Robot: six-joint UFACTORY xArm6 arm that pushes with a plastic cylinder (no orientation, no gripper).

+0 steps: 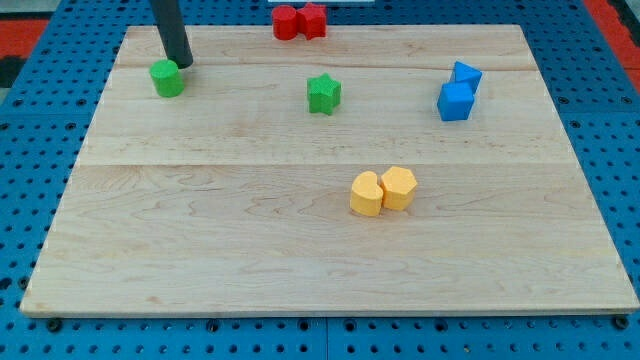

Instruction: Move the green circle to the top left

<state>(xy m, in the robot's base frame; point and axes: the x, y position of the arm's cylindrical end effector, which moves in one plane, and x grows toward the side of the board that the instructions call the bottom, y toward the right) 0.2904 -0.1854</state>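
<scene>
Now tool tip (185, 64) bare, holding nothing, touching green circle (167, 78) upper right; no writing legible.

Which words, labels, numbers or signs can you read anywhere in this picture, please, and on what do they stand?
None: no text, label, brand, number or sign shows anywhere.
The wooden board, the blue pegboard around it, my tip and the coloured blocks, such as the green circle, are all unmarked.

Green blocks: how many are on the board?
2: the green circle at the view's top left beside my tip, and the green star near top centre. None seems hidden.
</scene>
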